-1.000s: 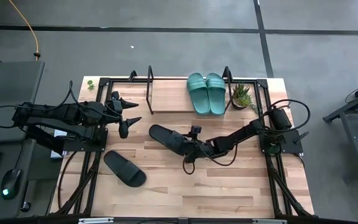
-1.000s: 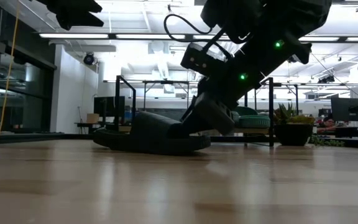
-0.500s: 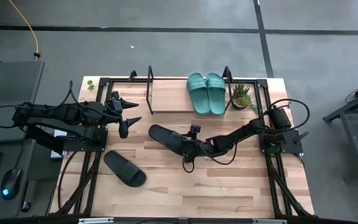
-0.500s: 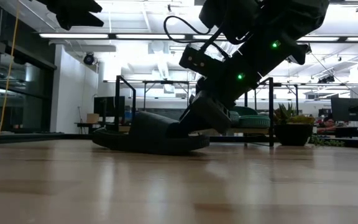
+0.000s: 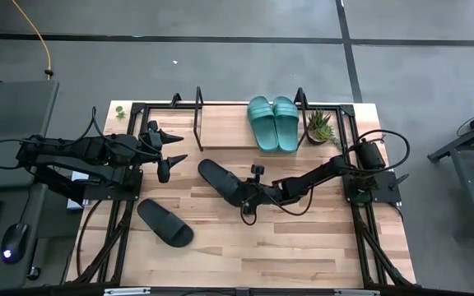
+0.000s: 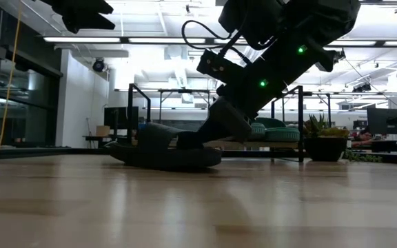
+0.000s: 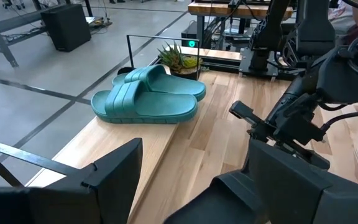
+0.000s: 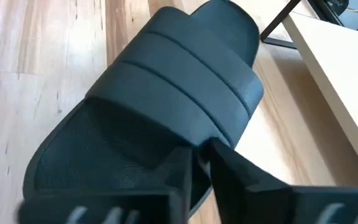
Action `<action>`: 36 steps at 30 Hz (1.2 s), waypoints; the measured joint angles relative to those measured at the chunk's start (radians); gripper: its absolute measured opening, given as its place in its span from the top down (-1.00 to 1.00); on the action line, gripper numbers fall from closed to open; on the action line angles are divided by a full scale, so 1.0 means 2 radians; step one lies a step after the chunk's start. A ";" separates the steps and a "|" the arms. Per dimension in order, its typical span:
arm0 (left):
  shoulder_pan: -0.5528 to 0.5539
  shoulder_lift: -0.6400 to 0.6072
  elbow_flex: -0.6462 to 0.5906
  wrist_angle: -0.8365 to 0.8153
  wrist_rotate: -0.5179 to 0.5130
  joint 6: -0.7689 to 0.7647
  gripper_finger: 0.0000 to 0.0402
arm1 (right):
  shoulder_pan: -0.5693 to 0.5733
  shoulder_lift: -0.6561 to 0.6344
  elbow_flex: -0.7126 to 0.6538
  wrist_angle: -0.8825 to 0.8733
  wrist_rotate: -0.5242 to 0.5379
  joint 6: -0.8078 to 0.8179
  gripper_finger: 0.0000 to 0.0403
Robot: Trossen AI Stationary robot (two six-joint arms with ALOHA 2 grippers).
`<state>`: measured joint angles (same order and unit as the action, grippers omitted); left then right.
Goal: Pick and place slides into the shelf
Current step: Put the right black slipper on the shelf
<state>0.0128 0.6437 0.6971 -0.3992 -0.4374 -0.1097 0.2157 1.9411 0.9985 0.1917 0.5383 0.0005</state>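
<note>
Looking down, the right tool point(image 5: 248, 196) pinches a black slide point(image 5: 220, 181) mid-bench point(image 5: 303, 247), short of the shelf point(image 5: 220, 127). Low view: lift clear before carrying. Right wrist: fingers point(image 8: 185, 171) clamp the strap's edge; keep that.

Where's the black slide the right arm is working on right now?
High view: the black slide lies mid-table, just in front of the shelf, with the right pincer shut on its strap; the other black slide sits nearer the front left.

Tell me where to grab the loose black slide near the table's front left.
Grip the black slide by the edge of its strap, from above. It lies flat, sole down, apart from everything, and the left claw hangs open just behind it.
</note>
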 joint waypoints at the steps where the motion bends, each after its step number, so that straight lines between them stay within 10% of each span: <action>1: 0.000 0.000 0.000 0.000 0.000 0.000 -0.36 | 0.000 0.000 0.000 0.000 -0.002 0.000 0.90; 17: 0.000 0.000 0.000 0.000 0.000 0.000 -0.36 | 0.000 0.000 0.049 -0.045 -0.017 -0.016 1.00; 36: 0.000 0.000 0.000 0.000 0.000 -0.001 -0.36 | 0.033 -0.003 0.183 -0.287 0.106 0.036 1.00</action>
<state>0.0131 0.6434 0.6975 -0.3988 -0.4377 -0.1108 0.2816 1.9354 1.3635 -0.3824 0.7508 0.0731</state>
